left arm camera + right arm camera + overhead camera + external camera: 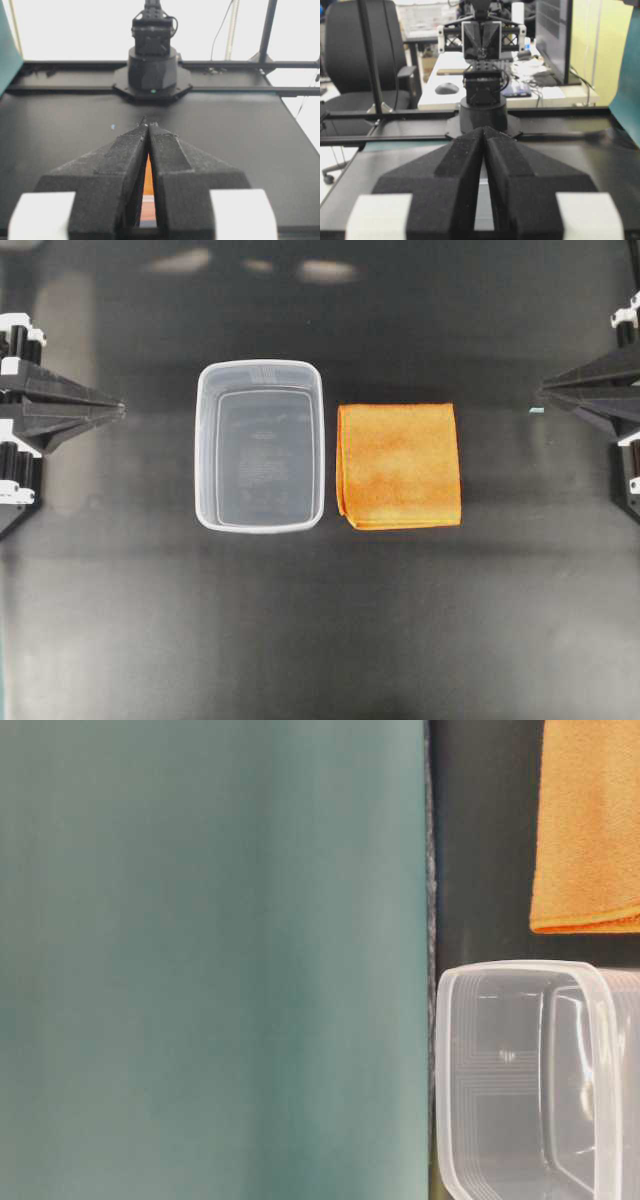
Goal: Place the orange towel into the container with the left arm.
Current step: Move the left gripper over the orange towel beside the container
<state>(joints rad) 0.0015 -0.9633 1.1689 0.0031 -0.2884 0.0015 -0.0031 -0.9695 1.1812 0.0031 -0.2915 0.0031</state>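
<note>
The orange towel (pixel 399 466) lies folded flat on the black table, just right of the container (pixel 205 450), a clear empty tub; they nearly touch. Both show in the table-level view, the towel (pixel 590 830) above the container (pixel 450 1060). My left gripper (pixel 120 410) is shut and empty at the left edge, well apart from the container; a sliver of the towel (pixel 148 175) shows between its fingers in the left wrist view, where its tips (pixel 148 124) meet. My right gripper (pixel 540 392) is shut and empty at the right edge, apart from the towel; its tips (pixel 484 130) meet.
A small pale blue speck (pixel 536 410) lies on the table near the right gripper. A teal panel (pixel 210 960) fills the left of the table-level view. The opposite arm bases (pixel 152 65) (pixel 482 100) stand at the table ends.
</note>
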